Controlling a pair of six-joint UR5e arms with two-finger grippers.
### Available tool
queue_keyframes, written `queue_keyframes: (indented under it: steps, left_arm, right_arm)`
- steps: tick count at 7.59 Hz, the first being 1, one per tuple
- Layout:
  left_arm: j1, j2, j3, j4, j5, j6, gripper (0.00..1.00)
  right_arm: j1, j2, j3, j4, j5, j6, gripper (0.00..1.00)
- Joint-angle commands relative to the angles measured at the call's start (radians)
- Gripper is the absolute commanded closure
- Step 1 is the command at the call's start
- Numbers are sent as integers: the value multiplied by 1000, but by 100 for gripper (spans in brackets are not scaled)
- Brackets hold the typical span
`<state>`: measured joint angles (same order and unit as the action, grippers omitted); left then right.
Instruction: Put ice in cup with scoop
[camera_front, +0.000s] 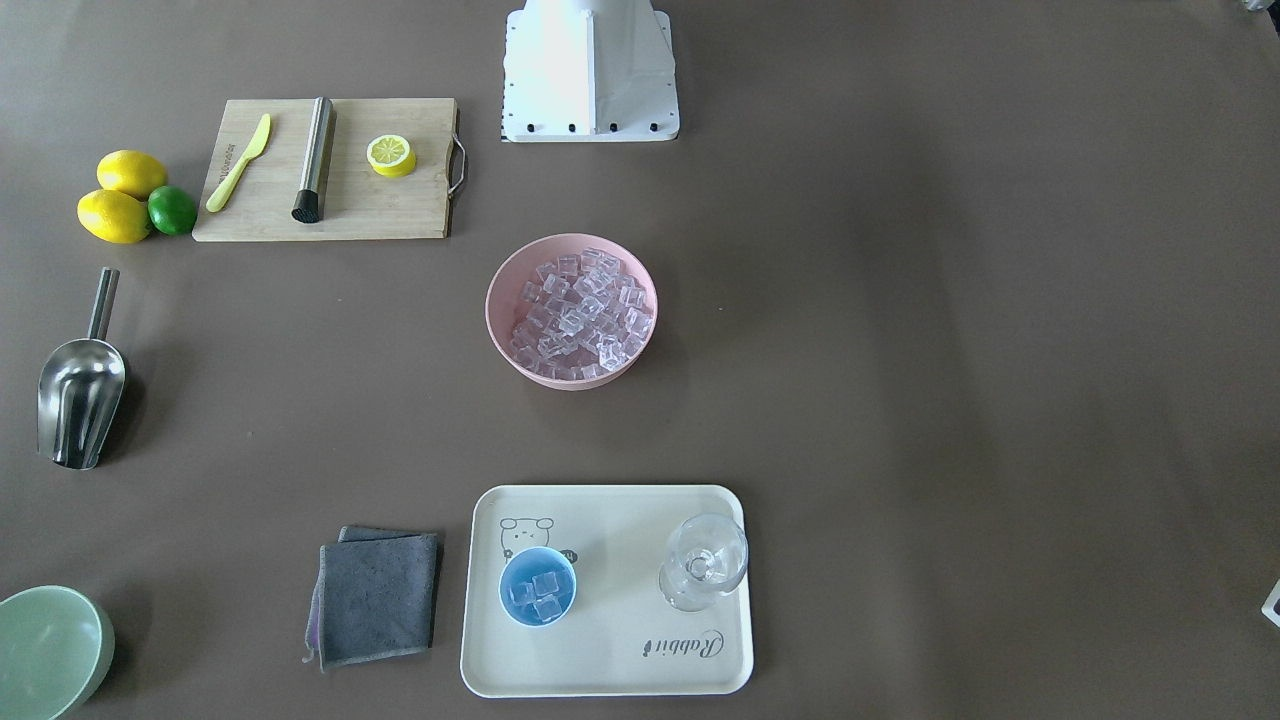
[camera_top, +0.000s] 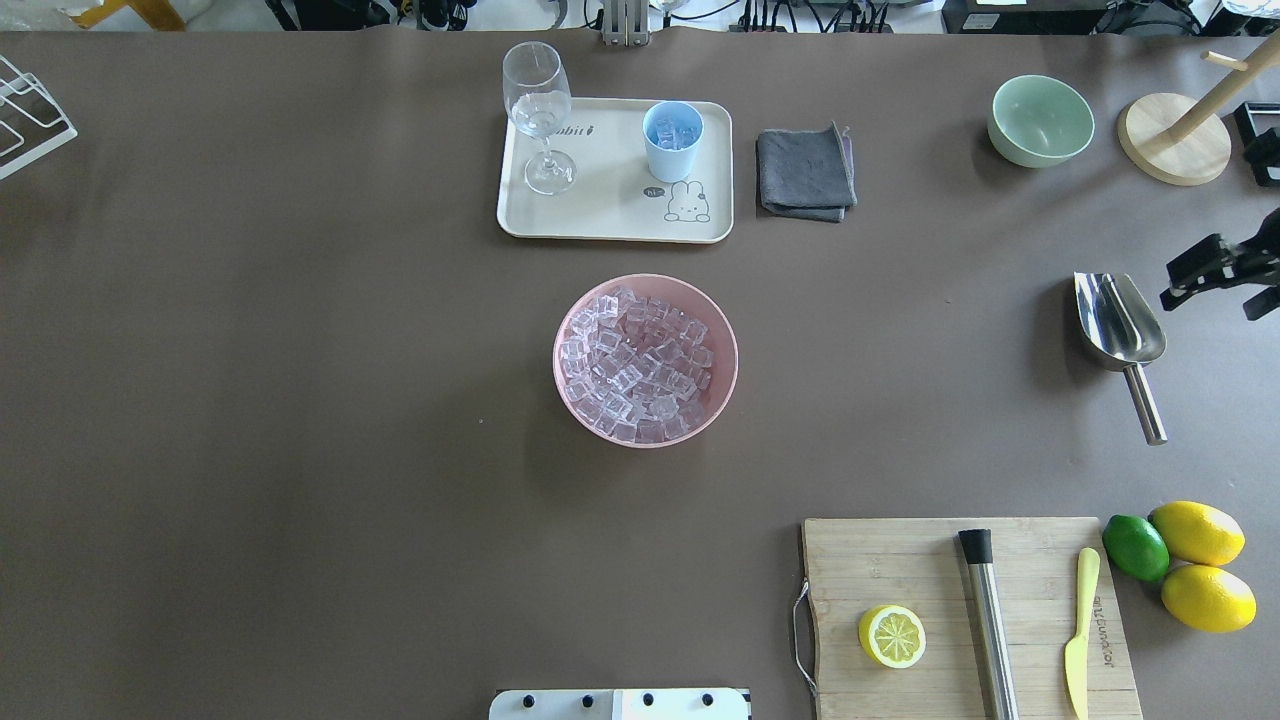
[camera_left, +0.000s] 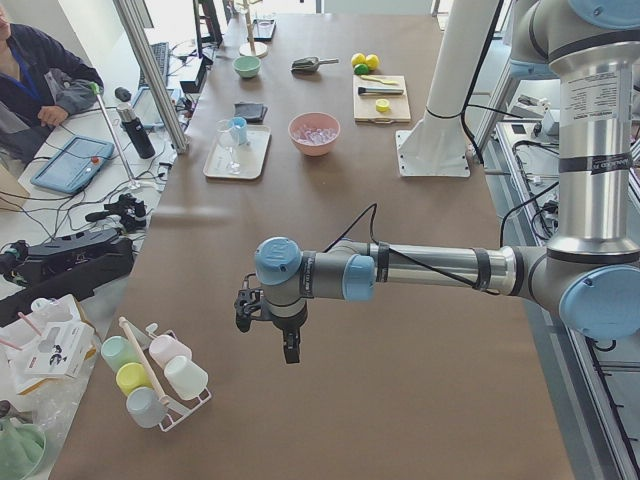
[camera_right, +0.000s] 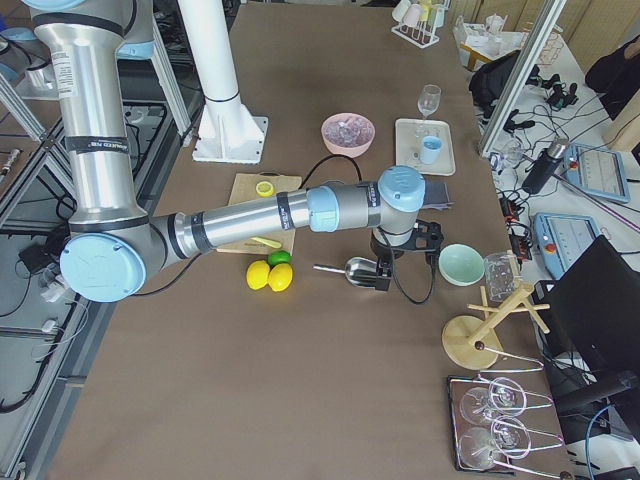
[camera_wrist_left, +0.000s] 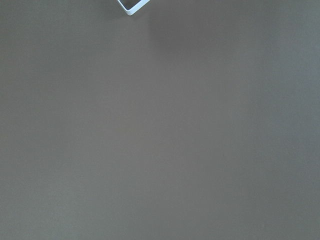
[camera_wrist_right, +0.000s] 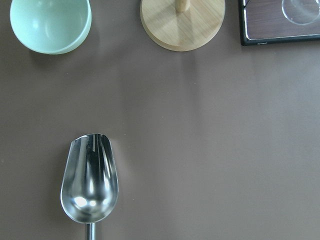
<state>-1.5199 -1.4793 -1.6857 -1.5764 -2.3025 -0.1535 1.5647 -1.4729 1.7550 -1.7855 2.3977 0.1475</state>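
Plainly the scoop lay free beside the right hand, which was spread wide open. It looked rigid, light and slick, best gripped mid-handle.

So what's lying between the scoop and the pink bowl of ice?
Nothing. In the overhead view the table is bare between the scoop and the pink bowl. The front-facing view shows the same.
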Motion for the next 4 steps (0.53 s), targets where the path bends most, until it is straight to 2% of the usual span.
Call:
queue_keyframes:
  steps: [1, 4]
  left_arm:
    - [1, -1, -2, -1, 0, 0, 2]
    - [1, -1, -2, -7, 0, 0, 2]
  right_arm:
    - [109, -82, -23, -95, -14, -320, 0]
    - [109, -95, -34, -97, -25, -321, 0]
